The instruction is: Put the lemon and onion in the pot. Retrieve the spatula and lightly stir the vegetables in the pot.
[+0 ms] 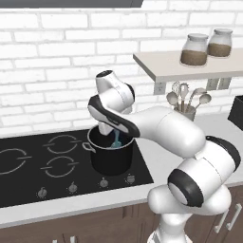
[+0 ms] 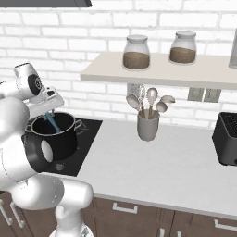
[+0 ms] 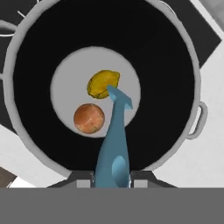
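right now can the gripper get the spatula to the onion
Probably yes: the gripper holds the spatula inside the open pot, its blade at the lemon, the onion just beside, nothing between.

The pot [image 3: 26, 131] is black inside with a pale grey floor and a silvery rim. In it lie a yellow lemon [image 3: 103, 84] and a mottled orange-brown onion [image 3: 89, 118]. The spatula [image 3: 114, 144] is light blue-teal. The hob [image 1: 28, 166] is black with white ring markings, the worktop [image 2: 162, 166] pale grey, the wall [image 1: 47, 57] white brick.
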